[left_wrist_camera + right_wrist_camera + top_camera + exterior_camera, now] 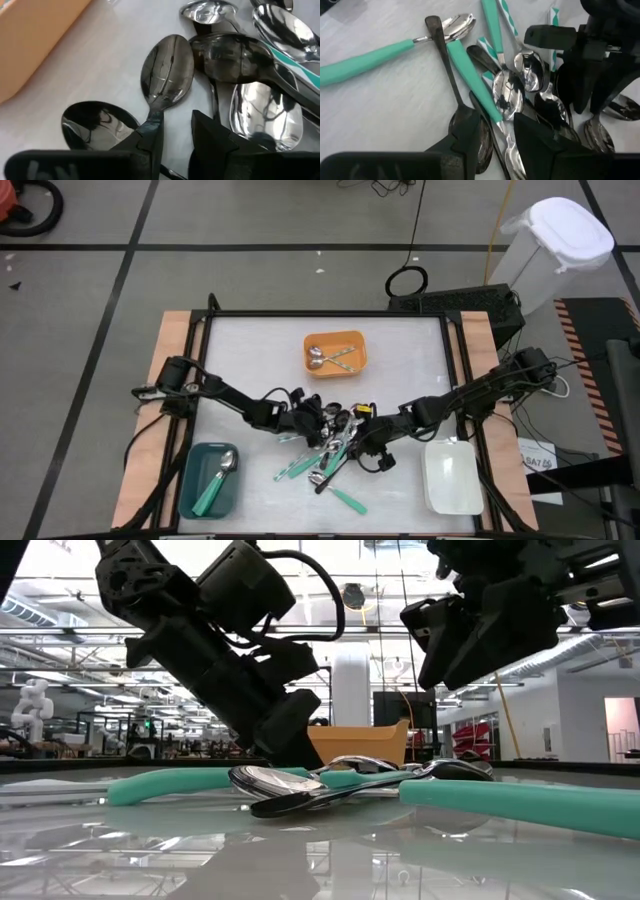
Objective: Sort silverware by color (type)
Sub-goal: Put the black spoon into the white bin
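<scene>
A heap of spoons (332, 448) lies mid-table: teal-handled, green-and-white-handled and black ones crossing each other. My left gripper (318, 423) is open and down at the heap's far left side (290, 745). Its left finger is at the neck of a black spoon (167, 70) in the left wrist view. My right gripper (352, 445) is open and raised above the heap (450, 650). Below its fingers (497, 142) lie a teal-handled spoon (507, 95) and a black spoon (470, 127). One teal-handled spoon (215, 480) lies in the teal tray. Green-and-white-handled spoons (328, 358) lie in the orange tray. My left gripper slants down from the table's left into the heap. One finger (150, 145) stands right at the neck (155, 117) of the black spoon, whose bowl lies flat on the table. Whether the finger touches it, I cannot tell.
The teal tray (190, 500) sits at the near left, the orange tray (358, 340) at the far middle, and the white tray (452, 478) at the near right. A single teal-handled spoon (345, 498) lies apart, nearer the near edge. Raised rails frame the table.
</scene>
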Robot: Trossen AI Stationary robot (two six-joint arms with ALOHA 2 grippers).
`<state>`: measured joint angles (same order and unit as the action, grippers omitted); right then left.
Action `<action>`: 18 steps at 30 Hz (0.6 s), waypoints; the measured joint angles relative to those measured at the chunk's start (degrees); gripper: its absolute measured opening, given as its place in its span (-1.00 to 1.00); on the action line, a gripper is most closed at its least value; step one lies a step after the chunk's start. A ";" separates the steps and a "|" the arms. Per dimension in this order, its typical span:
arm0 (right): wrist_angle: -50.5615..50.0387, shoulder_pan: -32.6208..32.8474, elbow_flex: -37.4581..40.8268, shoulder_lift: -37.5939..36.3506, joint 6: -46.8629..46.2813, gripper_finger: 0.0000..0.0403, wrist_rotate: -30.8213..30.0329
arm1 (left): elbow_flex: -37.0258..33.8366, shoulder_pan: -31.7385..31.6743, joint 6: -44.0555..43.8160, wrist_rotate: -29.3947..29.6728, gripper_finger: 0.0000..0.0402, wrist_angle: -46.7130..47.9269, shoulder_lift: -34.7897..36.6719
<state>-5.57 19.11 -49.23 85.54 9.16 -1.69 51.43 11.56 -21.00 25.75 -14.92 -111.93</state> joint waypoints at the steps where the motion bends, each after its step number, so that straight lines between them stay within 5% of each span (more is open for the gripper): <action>1: 0.15 0.00 0.00 0.00 0.02 -0.42 0.00 | 0.01 0.07 -0.02 -0.02 -0.49 0.05 -0.01; 10: -0.20 0.00 0.00 0.00 -0.06 -0.42 0.00 | 1.15 0.50 0.82 0.10 -0.49 3.06 0.23; 18: -0.40 0.00 0.00 0.00 0.03 -0.42 0.00 | 12.98 0.82 2.10 0.09 -0.49 24.29 0.19</action>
<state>-5.97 19.11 -49.23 85.54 9.19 -1.69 64.41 12.38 -18.91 25.84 9.37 -111.74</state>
